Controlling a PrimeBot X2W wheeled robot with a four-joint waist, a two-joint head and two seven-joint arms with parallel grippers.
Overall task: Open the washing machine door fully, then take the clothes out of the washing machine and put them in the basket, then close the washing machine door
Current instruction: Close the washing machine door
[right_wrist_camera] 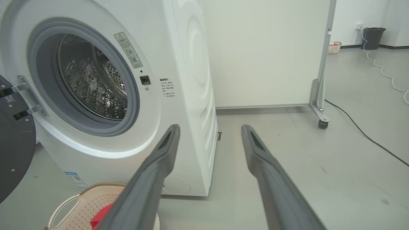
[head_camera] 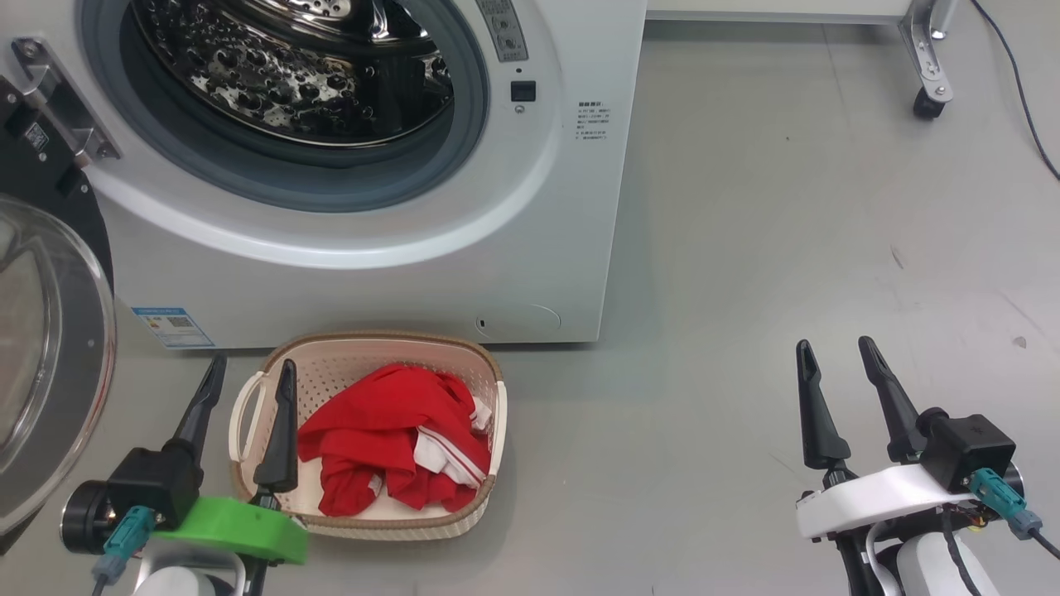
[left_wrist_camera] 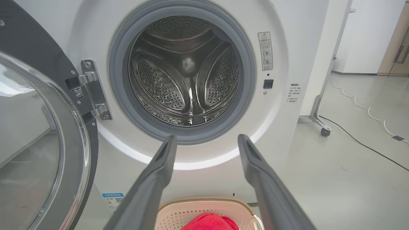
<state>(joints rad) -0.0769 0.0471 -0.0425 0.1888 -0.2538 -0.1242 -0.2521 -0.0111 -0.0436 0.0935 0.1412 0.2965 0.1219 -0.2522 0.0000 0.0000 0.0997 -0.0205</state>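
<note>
The washing machine door [head_camera: 50,356] stands swung wide at the far left. Just right of it, the left tool [head_camera: 253,362] hovers over the left rim of the basket [head_camera: 373,338], fingers spread wide, holding nothing. The clothes [head_camera: 389,430] lie heaped in the basket, on the floor against the washing machine [head_camera: 414,248]. The right tool [head_camera: 834,343], equally spread and empty, is well apart over the floor. Only closing seems left: push the black ring, not the glass, through its arc until it latches. The left wrist view looks straight into the drum [left_wrist_camera: 185,73], apparently empty; the head view catches just its lower part.
</note>
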